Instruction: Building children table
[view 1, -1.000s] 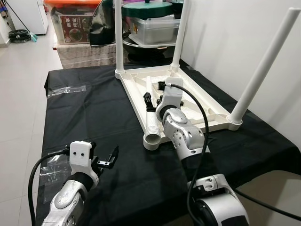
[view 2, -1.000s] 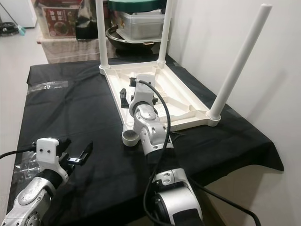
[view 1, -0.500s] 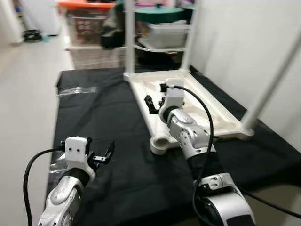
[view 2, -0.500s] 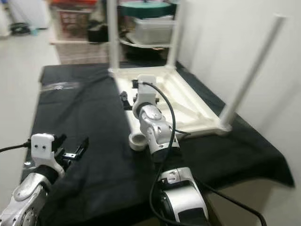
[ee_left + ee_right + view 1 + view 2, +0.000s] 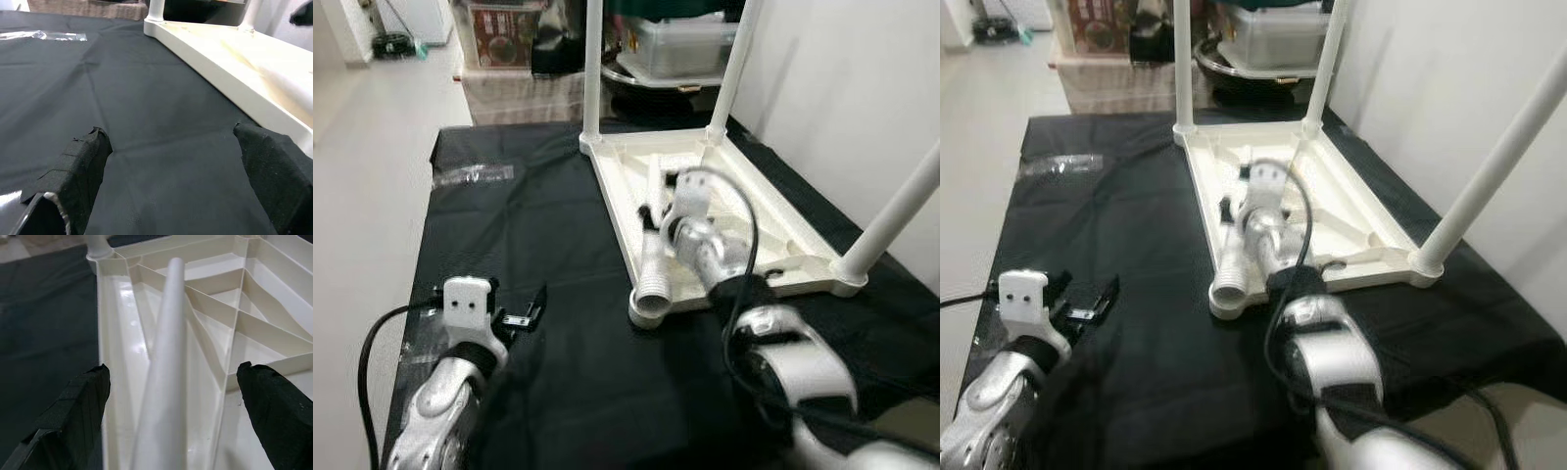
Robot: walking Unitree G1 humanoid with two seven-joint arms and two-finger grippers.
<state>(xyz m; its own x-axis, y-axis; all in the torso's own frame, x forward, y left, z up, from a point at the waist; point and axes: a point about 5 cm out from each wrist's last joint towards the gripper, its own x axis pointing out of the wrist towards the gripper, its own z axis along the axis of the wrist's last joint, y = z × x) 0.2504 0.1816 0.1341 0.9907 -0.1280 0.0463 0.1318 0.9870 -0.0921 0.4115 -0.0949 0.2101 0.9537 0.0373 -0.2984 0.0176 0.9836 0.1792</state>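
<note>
Straight ahead of the right claw [image 5: 171, 431], between its two spread fingers [image 5: 80, 396], lies the loose white leg [image 5: 164, 377], its long axis running directly away from the claw along the near rail of the upturned tabletop [image 5: 773, 220]. The claw is released and not yet touching the leg; the fingers stand wide on either side of it, one over the black cloth of the table [image 5: 538, 225], the other over the ribbed underside. The leg's threaded end [image 5: 653, 290] rests nearest the robot, at the empty corner socket [image 5: 646, 311], while its plain tip points toward the far edge where two legs already stand upright [image 5: 592, 69]; a third rises at the near right corner [image 5: 896, 215]. The right claw is by far the nearer; the left claw [image 5: 524, 315] hovers released over bare cloth, well apart, off to its own side of the tabletop. My reading is that the grasp needs only a straight advance and a closing across the leg's width. Ribs crowd one side, the rail the other, so room is tight sideways and free above.
</note>
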